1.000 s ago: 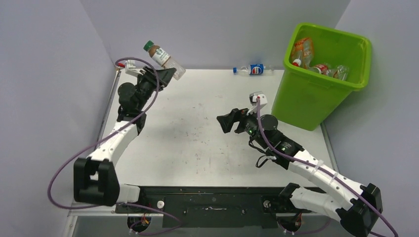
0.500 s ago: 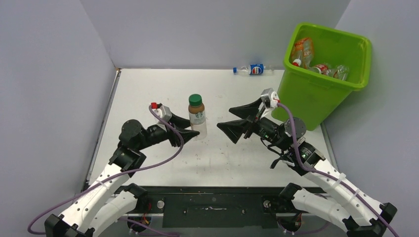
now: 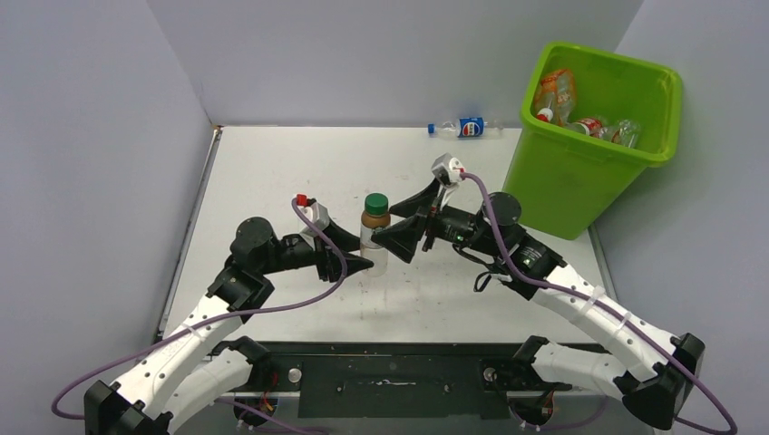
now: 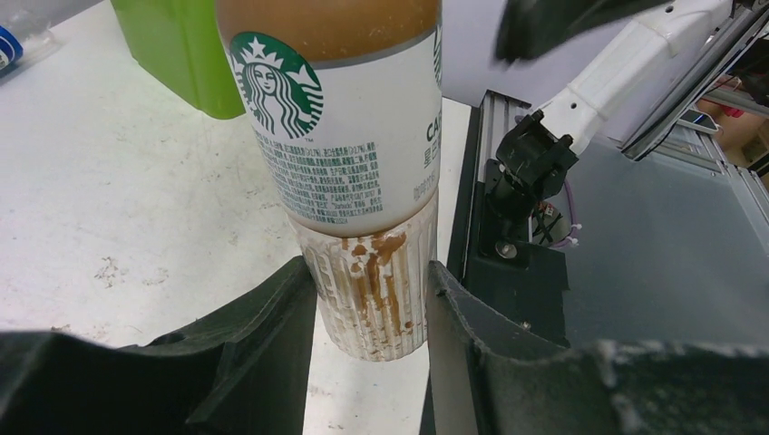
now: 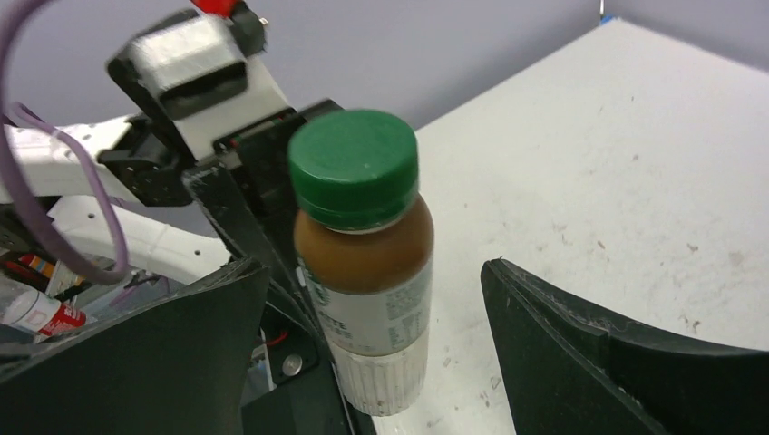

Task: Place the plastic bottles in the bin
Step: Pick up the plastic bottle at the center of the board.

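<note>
My left gripper [image 3: 360,253] is pinched on the ribbed base of the clear plastic coffee bottle w/ green cap and white label [image 3: 374,233]. It is held upright above the white table [image 3: 272,172], well left of the tall lime-green plastic bin [image 3: 555,181]. My right gripper [image 3: 388,225] gapes wide, fingers either side of the bottle's top, not touching it. A clear blue-label bottle [image 3: 469,128] lies just left of the bin at the far edge. Several crushed bottles [image 3: 580,116] sit inside the bin.

White table [image 3: 272,163] (scuffed, dark specks); pale grey walls [image 3: 363,54] on three sides.
</note>
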### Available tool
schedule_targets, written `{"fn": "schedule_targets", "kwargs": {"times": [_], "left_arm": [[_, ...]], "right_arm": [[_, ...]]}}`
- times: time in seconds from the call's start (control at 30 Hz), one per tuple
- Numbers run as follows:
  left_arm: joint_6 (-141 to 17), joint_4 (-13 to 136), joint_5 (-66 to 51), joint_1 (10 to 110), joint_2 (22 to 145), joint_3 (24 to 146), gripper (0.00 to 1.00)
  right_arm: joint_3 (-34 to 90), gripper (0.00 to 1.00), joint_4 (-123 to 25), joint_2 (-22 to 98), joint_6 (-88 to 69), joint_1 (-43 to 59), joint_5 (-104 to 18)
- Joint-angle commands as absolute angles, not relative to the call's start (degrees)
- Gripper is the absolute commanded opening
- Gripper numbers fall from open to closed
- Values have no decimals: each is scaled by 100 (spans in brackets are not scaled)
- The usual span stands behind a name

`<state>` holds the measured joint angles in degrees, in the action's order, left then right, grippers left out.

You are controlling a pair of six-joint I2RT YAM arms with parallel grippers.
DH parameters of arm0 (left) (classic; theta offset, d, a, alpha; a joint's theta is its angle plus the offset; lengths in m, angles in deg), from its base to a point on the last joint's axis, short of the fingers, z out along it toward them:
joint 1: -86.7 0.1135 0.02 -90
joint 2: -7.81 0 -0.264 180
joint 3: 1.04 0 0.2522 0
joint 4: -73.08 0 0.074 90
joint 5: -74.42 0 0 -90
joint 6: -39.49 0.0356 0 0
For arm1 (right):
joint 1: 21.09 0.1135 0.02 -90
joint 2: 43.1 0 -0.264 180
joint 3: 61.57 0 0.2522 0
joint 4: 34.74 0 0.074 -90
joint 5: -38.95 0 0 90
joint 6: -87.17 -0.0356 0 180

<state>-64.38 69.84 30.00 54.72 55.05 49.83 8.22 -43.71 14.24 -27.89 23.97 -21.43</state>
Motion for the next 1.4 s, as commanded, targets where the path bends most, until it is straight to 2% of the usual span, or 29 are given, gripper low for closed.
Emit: {"fn": "schedule_targets", "kwargs": {"times": [0.0,0.1,0.2,0.23,0.27,0.3,0.37,0.4,0.5,0.53,0.63,0.8,0.87,0.93,1.03,1.1,1.2,1.23,1.27,1.3,1.33,1.37], "left_arm": [[-6362,7279,3039,5420,5378,4998,0],[-6427,7388,3046,5410,5407,4982,0],[-6504,7482,3043,5401,5421,4961,0],[-6535,7501,2995,5401,5417,4949,0],[-6551,7512,2944,5401,5413,4936,4],[-6554,7526,2906,5401,5405,4923,14],[-6566,7580,2910,5393,5383,4889,23],[-6588,7629,2899,5385,5371,4873,31],[-6781,7906,2847,5382,5315,4765,79],[-6859,8056,2827,5388,5301,4717,100],[-7107,8419,2709,5383,5301,4593,96],[-7310,8689,2796,5388,5465,4560,96],[-7301,8674,2859,5376,5510,4573,99],[-7308,8670,2922,5362,5553,4589,89],[-7342,8599,2991,5357,5672,4648,85],[-7369,8587,3061,5348,5737,4688,78],[-7397,8615,3088,5343,5757,4700,60],[-7398,8617,3086,5340,5755,4700,49],[-7393,8616,3079,5339,5751,4700,37],[-7390,8613,3042,5339,5743,4696,29],[-7385,8606,3007,5339,5726,4688,24],[-7372,8596,2985,5337,5710,4683,23]], "right_arm": [[1029,90,-4490,1616,-2628,2612,-2443],[933,90,-4357,1761,-2674,2751,-2529],[728,96,-3931,1848,-2814,2881,-2552],[649,87,-3764,1864,-2858,2914,-2548],[559,74,-3591,1872,-2909,2940,-2560],[476,61,-3422,1877,-2953,2950,-2579],[287,49,-3042,1882,-3055,2962,-2605],[218,45,-2884,1874,-3108,2962,-2601],[-88,40,-2240,1784,-3383,2957,-2625],[-207,40,-2010,1755,-3495,2957,-2640],[-584,37,-1184,1711,-3950,2962,-2679],[-903,34,-283,1834,-4546,2971,-2608],[-920,34,-164,1864,-4620,2980,-2563],[-942,34,-28,1852,-4699,2979,-2545],[-881,34,186,1917,-4820,2993,-2361],[-815,34,160,1975,-4821,3026,-2277],[-689,35,-198,2000,-4618,3071,-2245],[-655,39,-321,1996,-4569,3076,-2220],[-625,51,-472,1986,-4534,3082,-2234],[-579,68,-644,1949,-4481,3083,-2273],[-516,81,-941,1866,-4363,3084,-2366],[-438,89,-1320,1741,-4176,3085,-2528]]}}
